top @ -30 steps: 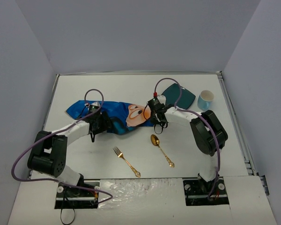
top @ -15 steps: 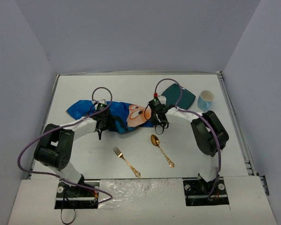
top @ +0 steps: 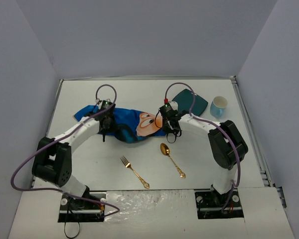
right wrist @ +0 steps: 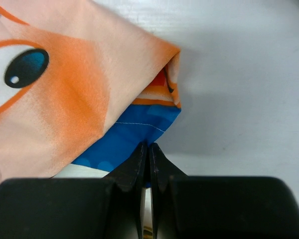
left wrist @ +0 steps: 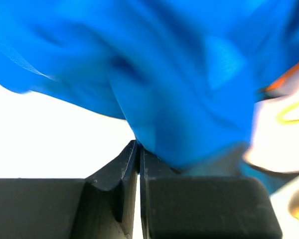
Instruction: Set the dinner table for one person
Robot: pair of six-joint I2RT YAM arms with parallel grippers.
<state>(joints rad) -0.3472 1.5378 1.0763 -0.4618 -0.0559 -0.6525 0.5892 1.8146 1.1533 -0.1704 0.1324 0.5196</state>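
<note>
Dinner table (top: 89, 162) lies beneath both — left gripper (left wrist: 138, 150), right gripper (right wrist: 148, 149) clamped on the placemat (top: 127, 121).

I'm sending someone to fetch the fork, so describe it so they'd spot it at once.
On the white dinner table, look at the strip between the blue placemat and the near edge. Two gold utensils lie there, apart; the fork is the left one, ending in tines where the spoon has an oval bowl.
</note>
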